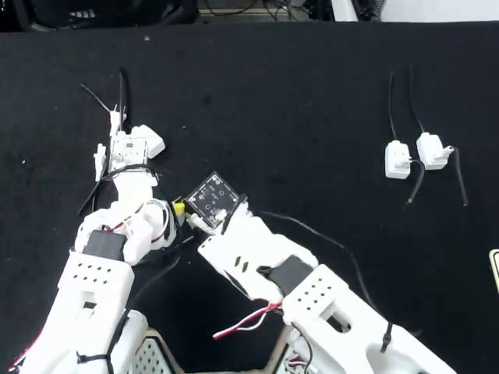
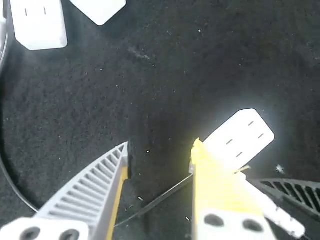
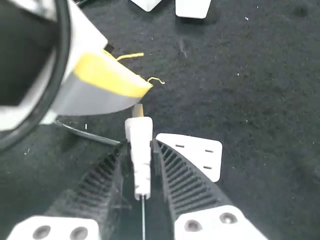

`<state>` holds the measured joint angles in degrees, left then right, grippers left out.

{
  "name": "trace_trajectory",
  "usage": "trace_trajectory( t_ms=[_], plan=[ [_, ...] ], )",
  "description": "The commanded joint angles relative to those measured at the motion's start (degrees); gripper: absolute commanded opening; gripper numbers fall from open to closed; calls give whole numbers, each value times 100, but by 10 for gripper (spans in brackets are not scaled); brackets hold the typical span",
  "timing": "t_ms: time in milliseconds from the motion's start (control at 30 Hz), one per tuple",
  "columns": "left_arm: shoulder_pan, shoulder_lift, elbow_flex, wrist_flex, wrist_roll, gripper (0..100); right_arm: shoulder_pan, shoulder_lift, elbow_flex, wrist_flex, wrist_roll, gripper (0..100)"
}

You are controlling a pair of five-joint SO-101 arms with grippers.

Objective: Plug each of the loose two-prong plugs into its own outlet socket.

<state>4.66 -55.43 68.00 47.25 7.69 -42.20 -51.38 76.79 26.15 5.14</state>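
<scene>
Presently the right claw (image 3: 139, 145) is clamped on the small white two-prong plug (image 3: 138, 131), prongs forward for insertion, just beside the flat white outlet socket (image 3: 192, 155) (left claw (image 2: 160, 147) part open, empty, apparently bracing it).

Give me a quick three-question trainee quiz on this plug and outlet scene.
1. True or false: the right gripper is shut on a plug.
2. The left gripper is: A) open, B) shut on a plug, C) shut on an outlet.
3. Fill in: the left gripper's finger next to the outlet is ___ in colour.
Key: 1 true; 2 A; 3 yellow.
</scene>
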Motion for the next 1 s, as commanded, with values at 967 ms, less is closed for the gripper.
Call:
trace_trajectory(
  t_ms=[967],
  plan=[
    [75, -79, -40, -114, 35, 202, -105, -171, -136, -176, -62, 11]
  ],
)
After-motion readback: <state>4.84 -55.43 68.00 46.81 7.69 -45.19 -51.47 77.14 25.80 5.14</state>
